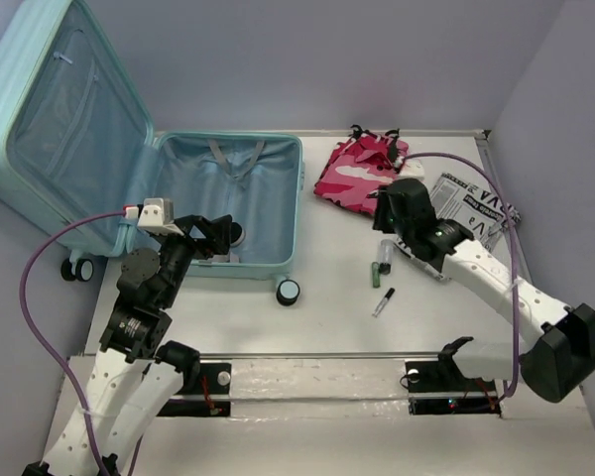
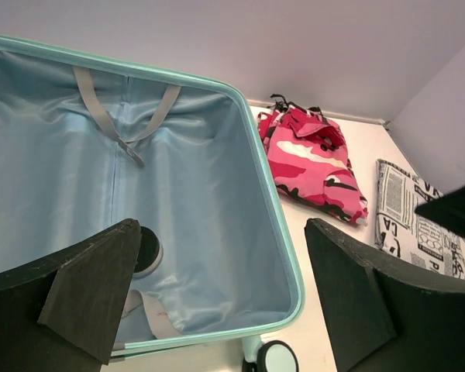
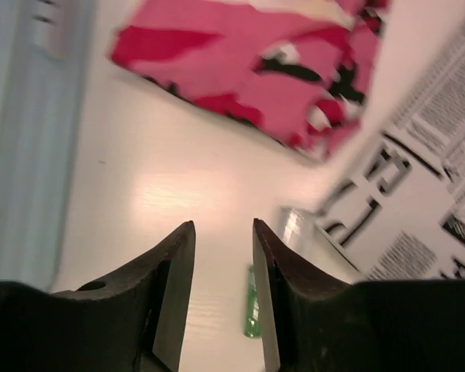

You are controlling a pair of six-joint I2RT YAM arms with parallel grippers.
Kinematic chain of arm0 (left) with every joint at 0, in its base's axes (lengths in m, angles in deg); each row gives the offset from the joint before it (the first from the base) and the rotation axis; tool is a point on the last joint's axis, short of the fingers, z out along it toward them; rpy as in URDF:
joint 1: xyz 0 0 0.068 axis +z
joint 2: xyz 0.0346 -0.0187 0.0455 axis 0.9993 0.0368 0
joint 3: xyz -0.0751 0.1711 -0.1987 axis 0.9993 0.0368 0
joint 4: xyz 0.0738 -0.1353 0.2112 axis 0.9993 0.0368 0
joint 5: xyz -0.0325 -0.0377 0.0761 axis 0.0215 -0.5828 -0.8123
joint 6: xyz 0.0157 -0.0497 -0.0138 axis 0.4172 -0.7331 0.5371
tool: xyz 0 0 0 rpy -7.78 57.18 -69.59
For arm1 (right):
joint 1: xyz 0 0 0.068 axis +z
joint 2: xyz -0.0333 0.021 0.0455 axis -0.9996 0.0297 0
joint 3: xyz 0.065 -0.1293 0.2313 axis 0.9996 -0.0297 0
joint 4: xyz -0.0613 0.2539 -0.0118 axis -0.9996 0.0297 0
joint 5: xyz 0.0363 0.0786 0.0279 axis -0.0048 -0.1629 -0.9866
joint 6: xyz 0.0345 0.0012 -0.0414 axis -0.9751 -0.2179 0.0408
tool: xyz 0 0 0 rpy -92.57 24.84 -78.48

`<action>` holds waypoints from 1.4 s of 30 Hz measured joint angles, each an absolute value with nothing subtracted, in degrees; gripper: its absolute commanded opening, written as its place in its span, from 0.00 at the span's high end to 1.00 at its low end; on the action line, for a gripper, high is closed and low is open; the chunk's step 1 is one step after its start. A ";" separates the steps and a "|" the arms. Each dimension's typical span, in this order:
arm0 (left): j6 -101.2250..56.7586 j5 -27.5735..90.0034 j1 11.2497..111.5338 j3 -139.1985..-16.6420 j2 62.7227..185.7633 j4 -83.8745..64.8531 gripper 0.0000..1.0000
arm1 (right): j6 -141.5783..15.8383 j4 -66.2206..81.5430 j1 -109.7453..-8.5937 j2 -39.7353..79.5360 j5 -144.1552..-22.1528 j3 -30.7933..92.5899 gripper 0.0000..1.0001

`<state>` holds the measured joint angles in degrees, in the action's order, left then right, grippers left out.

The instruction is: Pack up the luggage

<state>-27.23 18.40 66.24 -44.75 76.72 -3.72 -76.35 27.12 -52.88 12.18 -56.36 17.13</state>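
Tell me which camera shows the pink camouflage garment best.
Left wrist: the pink camouflage garment lies whole, sharp and large on the table beside the luggage. The top external view also shows it, but smaller and partly covered by the right gripper. The right wrist view shows it blurred and cut off by the frame's top edge.

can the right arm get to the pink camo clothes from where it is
probably yes: the right gripper hovers just short of the pink camo garment, jaws slightly apart and empty, with only bare tabletop between them

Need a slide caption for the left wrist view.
Open left gripper over the open luggage, pink camo garment lying beside it.
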 measured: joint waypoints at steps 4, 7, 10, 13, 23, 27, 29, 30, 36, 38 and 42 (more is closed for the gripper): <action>-27.25 18.92 66.24 -44.75 76.74 -3.77 0.01 | -80.63 29.33 -59.96 5.63 -55.50 5.59 0.60; -27.25 19.34 66.20 -44.75 76.74 -3.79 0.01 | -82.54 30.73 -63.17 5.04 -55.96 1.13 0.60; -27.25 19.55 66.18 -44.75 76.74 -3.83 0.01 | -83.58 31.05 -66.21 6.22 -55.96 -0.42 0.62; -27.23 19.80 66.11 -44.75 76.74 -3.99 0.01 | -84.00 30.25 -67.37 9.03 -56.09 -0.46 0.63; -27.23 20.32 65.76 -44.75 76.74 -4.16 0.01 | -84.48 24.32 -67.32 15.81 -63.81 -0.51 0.38; -27.23 20.56 65.74 -44.75 76.74 -4.16 0.01 | -84.37 22.11 -67.32 18.67 -65.51 -0.49 0.39; -27.23 20.58 65.74 -44.75 76.74 -4.16 0.01 | -84.37 21.52 -67.32 21.03 -65.89 -0.49 0.40; -27.23 20.60 65.74 -44.75 76.74 -4.16 0.01 | -84.37 21.35 -67.32 22.04 -65.97 -0.49 0.42; -27.23 20.78 65.74 -44.75 76.74 -4.16 0.01 | -84.26 21.09 -67.32 26.19 -65.82 -0.22 0.53; -27.23 20.80 65.74 -44.75 76.74 -4.16 0.01 | -84.33 20.63 -67.32 26.37 -65.71 0.08 0.59; -27.23 20.87 65.74 -44.75 76.74 -4.16 0.01 | -84.00 19.86 -67.32 25.86 -65.69 0.34 0.66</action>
<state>-27.23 20.87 65.74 -44.75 76.74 -4.16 -84.00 19.86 -67.32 25.86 -65.69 0.34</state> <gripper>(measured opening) 0.990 0.441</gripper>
